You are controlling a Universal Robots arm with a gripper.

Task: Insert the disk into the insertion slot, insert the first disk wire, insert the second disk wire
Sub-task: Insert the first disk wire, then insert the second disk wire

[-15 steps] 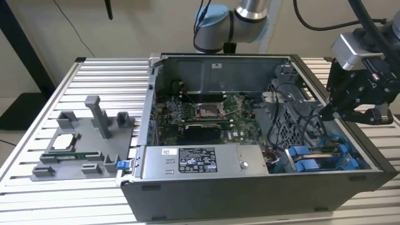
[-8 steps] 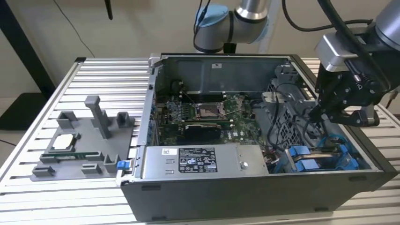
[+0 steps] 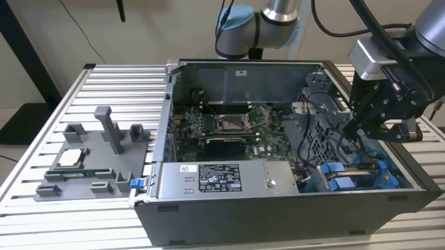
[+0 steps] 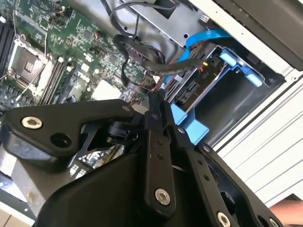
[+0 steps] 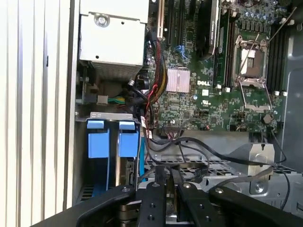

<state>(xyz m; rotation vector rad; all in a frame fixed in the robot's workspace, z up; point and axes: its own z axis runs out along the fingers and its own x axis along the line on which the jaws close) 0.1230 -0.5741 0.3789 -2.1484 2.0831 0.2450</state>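
Exterior view: the black gripper (image 3: 370, 126) hangs inside the open grey computer case (image 3: 278, 219), at its right, its fingers pressed together on a black wire (image 5: 203, 147), above the blue-railed grey insertion slot (image 3: 358, 174).

Green motherboard (image 3: 222, 125), bright blue rails on the grey insertion slot (image 3: 358, 174), black gripper (image 3: 367, 125), maybe a red wire (image 5: 150, 97) too.
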